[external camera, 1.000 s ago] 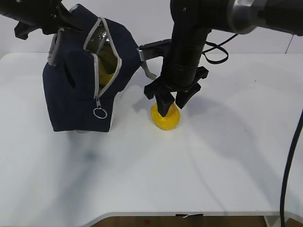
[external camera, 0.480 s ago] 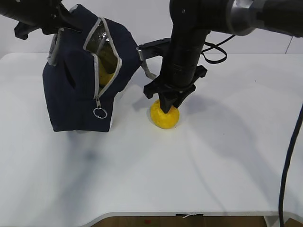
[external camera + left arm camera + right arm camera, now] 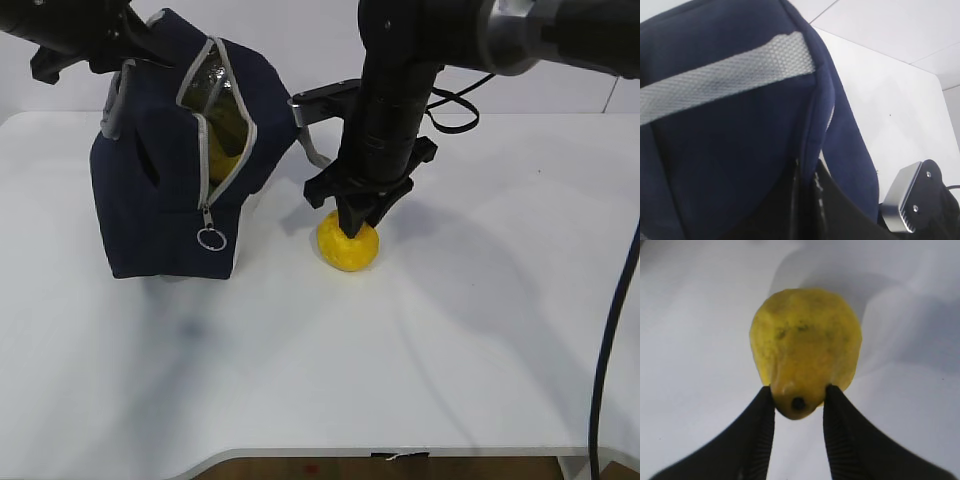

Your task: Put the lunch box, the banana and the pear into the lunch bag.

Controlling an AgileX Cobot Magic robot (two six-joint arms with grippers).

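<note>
Right now my right gripper (image 3: pixel 799 402) has its two black ribbed fingers (image 3: pixel 762 432) pinched on the narrow stem end of the pear (image 3: pixel 805 347), one pad on each side of the little dark stem spot. The broad yellow body of the fruit points away from the wrist camera and lies on the white table (image 3: pixel 685 340). From the exterior camera I see the same grip from the side: the gripper (image 3: pixel 358 218) comes down nearly straight from above, its tips sunk onto the top of the pear (image 3: pixel 348 248), and the pear sits on the table (image 3: pixel 450 330) just to the right of the lunch bag (image 3: pixel 160 215).

My left gripper is harder to read. Its wrist camera is filled with navy fabric and a grey woven handle strap (image 3: pixel 725 80), and I cannot see the fingertips themselves; I take the jaws as pressed together, apparently on the bag's top edge, with the left arm (image 3: pixel 80 30) reaching in at the bag's upper left corner.

The bag stands tilted, its zipper undone, the grey-edged flap gaping toward the pear and the ring pull (image 3: pixel 211 238) hanging low on the front. Silver lining shows inside the mouth, and something yellow (image 3: pixel 222 155) is visible in there, though I cannot tell which item it is.
</note>
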